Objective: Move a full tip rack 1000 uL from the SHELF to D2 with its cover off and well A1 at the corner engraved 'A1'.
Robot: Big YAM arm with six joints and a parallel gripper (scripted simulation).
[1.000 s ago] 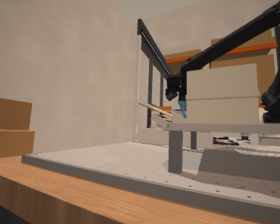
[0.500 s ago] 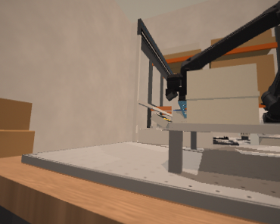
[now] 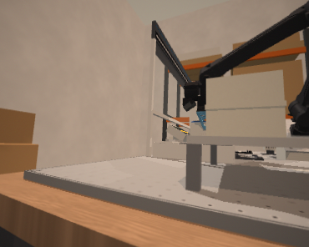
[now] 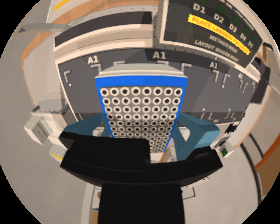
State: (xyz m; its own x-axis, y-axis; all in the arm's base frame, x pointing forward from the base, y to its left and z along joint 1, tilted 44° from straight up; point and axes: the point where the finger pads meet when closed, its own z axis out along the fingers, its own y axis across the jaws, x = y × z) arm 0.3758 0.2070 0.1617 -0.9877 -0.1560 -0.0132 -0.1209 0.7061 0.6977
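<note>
The surface (image 3: 73, 213) looked like grained, satin wood; the deck plate (image 3: 128, 175) matt grey metal; the rack (image 4: 140, 92) smooth blue plastic; the arm (image 3: 257, 42) matt black.

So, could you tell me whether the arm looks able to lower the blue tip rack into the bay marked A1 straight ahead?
Probably yes: the jaws grip the blue tip rack, uncovered, and the bay below the A1 mark shows nothing in it.
</note>
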